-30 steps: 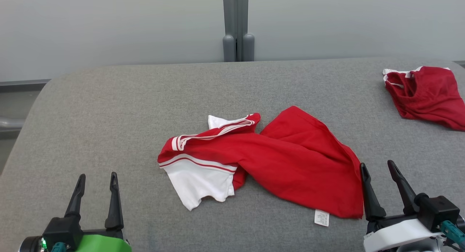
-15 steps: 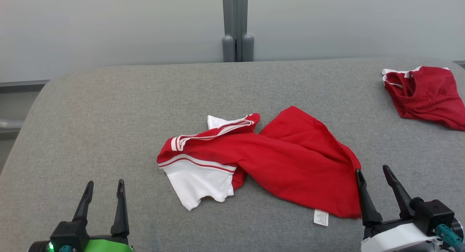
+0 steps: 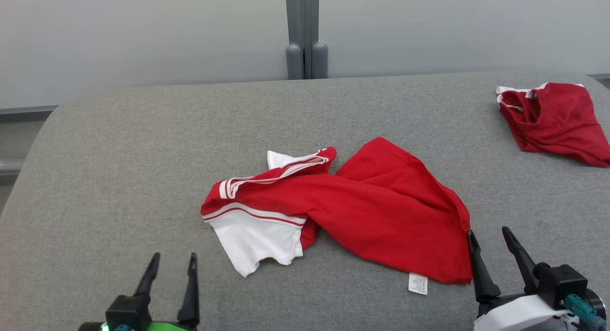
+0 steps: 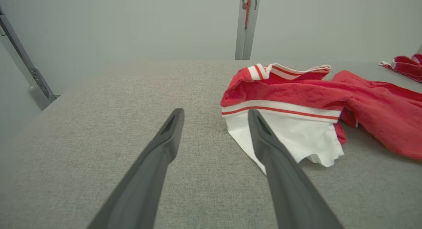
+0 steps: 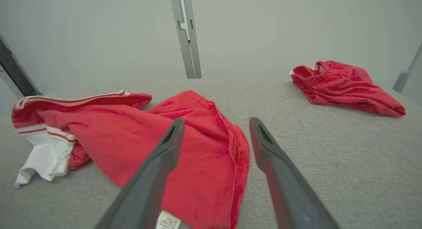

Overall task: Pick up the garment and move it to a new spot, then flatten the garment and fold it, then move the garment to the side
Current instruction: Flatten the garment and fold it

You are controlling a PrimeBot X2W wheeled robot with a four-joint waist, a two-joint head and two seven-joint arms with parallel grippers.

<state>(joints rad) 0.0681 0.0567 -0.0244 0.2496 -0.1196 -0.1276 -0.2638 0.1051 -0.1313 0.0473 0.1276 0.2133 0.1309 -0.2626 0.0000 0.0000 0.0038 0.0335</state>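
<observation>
Red shirt (image 3: 371,212) lies crumpled in the middle of the bench (image 3: 119,154), well apart from a second red garment (image 3: 553,121) at the far right. We judge it light and limp: it will sag and bunch from any single hold, so we would pinch two spread points, the white sleeve (image 3: 257,235) near our left hand (image 3: 174,257) and the hem edge (image 3: 464,254) just beside our right hand (image 3: 488,232). Both hands stand with fingers spread, holding nothing. Compared with a second ago, our left hand has come inward toward the sleeve; the right sits almost where it was, and the shirt lies unchanged.
</observation>
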